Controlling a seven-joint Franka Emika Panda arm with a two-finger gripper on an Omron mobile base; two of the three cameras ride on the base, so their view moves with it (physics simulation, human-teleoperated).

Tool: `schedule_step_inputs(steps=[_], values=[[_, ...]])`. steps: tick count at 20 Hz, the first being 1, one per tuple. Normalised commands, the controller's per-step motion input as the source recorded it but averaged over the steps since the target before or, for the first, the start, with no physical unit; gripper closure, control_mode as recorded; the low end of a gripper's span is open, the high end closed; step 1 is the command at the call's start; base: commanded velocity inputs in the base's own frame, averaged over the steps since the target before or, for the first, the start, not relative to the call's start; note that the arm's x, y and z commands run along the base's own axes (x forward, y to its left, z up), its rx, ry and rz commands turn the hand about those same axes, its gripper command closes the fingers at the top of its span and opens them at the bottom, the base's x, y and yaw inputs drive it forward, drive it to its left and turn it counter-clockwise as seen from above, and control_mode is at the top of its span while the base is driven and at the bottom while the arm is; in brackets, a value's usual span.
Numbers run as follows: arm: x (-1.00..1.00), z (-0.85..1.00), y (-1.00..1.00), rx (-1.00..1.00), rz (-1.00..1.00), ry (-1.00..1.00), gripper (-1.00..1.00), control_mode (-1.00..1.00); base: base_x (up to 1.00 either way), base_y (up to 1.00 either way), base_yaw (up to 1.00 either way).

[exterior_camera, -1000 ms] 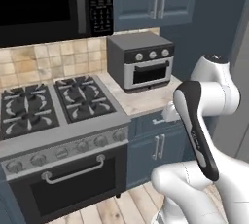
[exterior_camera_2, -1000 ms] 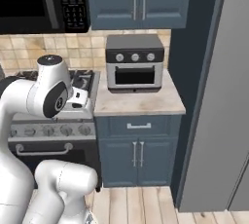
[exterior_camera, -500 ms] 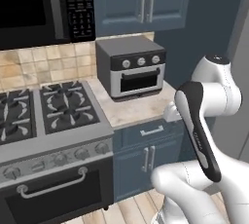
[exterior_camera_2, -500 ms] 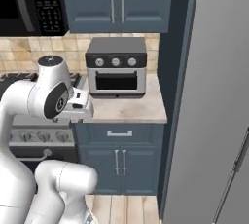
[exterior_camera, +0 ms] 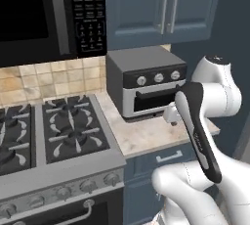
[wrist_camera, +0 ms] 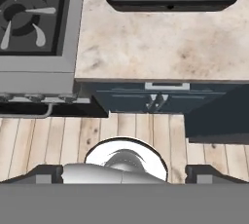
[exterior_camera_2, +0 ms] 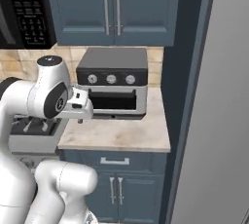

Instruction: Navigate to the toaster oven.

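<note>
Toaster oven dead ahead, arm tucked in close.

The toaster oven (exterior_camera: 149, 82) sits at the back of the beige counter (exterior_camera: 146, 133), just beside the gas stove (exterior_camera: 53, 136) and below the blue wall cabinets (exterior_camera_2: 114, 6), its three knobs above the dark glass door. The black microwave (exterior_camera: 49, 16) hangs over the stove. The gripper (wrist_camera: 124, 172) points down over the counter's front edge; it's open, with nothing between the fingers.

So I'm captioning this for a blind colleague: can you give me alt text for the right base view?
A toaster oven with three round knobs sits on a beige counter under blue wall cupboards, straight ahead of the robot. The white arm rises at the left, with a stove behind it and a microwave keypad above.
</note>
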Motion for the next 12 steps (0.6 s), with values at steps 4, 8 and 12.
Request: schedule_step_inputs(steps=[4, 8, 12], values=[[0.0, 0.0, 0.0, 0.0, 0.0, 0.0, -1.0, 1.0, 0.76, -0.24, 0.1], [0.0, 0.0, 0.0, 0.0, 0.0, 0.0, -1.0, 1.0, 0.64, -0.36, 0.1], [0.0, 0.0, 0.0, 0.0, 0.0, 0.0, -1.0, 1.0, 0.51, -0.47, 0.08]])
